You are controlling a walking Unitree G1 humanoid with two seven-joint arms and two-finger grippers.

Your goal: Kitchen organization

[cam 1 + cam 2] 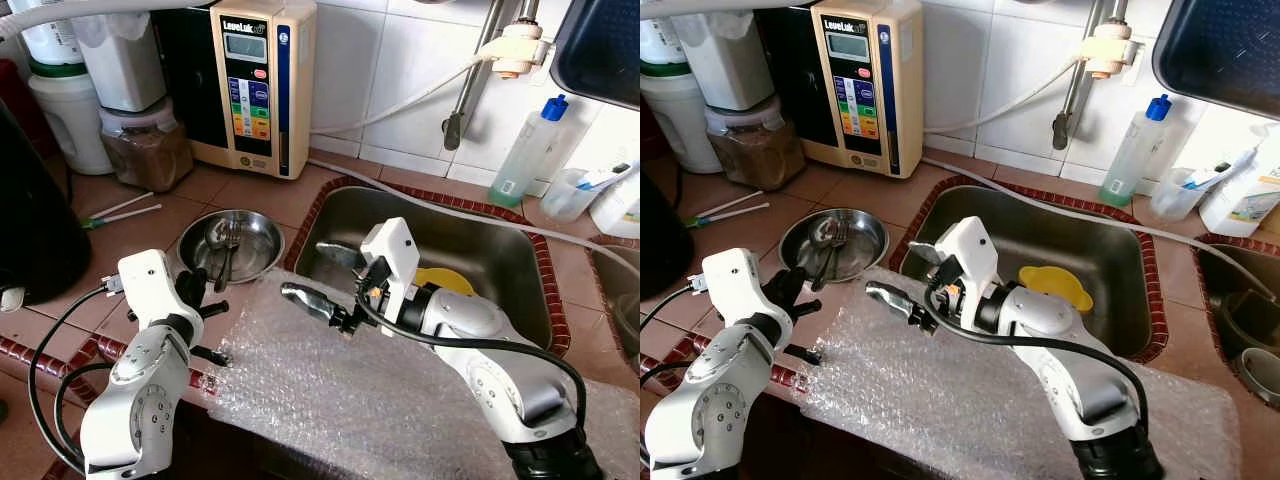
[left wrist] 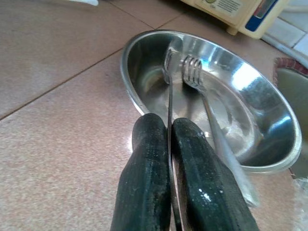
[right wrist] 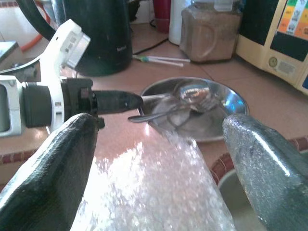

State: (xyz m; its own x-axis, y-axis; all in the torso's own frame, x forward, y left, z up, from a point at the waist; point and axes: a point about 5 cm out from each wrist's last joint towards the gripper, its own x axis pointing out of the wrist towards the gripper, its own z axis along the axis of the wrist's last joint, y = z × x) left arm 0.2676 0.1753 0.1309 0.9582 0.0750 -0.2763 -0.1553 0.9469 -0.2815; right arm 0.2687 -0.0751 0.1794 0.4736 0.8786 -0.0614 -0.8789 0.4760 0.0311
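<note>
A steel bowl [image 1: 272, 228] sits on the tiled counter left of the sink, with a spoon [image 1: 216, 236] and a fork [image 1: 234, 240] lying in it. My left gripper [image 1: 200, 288] is at the bowl's near rim, shut on the spoon's thin handle [image 2: 169, 110], which runs between the two black fingers [image 2: 144, 159]. The fork [image 2: 193, 72] lies loose beside the spoon. My right gripper [image 1: 325, 278] hovers above a sheet of bubble wrap [image 1: 350, 390] by the sink's front left corner. It is open, its fingers [image 3: 53, 178] wide apart with nothing between them.
The steel sink [image 1: 500, 260] holds a yellow item [image 1: 452, 280]. A water ionizer [image 1: 255, 80], a jar of brown powder [image 1: 145, 150] and white containers line the back wall. A black kettle [image 1: 30, 220] stands at the left. A soap bottle [image 1: 530, 150] stands behind the sink.
</note>
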